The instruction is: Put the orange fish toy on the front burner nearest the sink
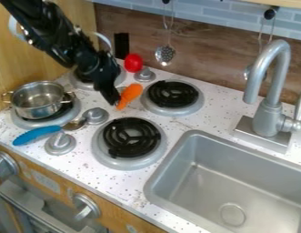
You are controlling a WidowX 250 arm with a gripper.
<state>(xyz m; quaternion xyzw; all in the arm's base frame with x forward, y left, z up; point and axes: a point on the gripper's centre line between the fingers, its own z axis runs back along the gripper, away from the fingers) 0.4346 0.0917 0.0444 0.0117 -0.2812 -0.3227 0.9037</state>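
Though I cannot tell whether the gripper [114, 101] grasps it, the nearby elongated object [130, 94] is bright orange.

You have four burners [102, 152], two of them partly hidden, and one pot [38, 110]. On the tabletop [140, 182] you can make out three knobs [97, 116]; the front panel [46, 179] gives you two dials [86, 207]. You also get two hanging utensils [165, 55], one blue spoon [38, 135], one orange item [129, 96], one red item [133, 63], one faucet [269, 113] and one sink [177, 182].
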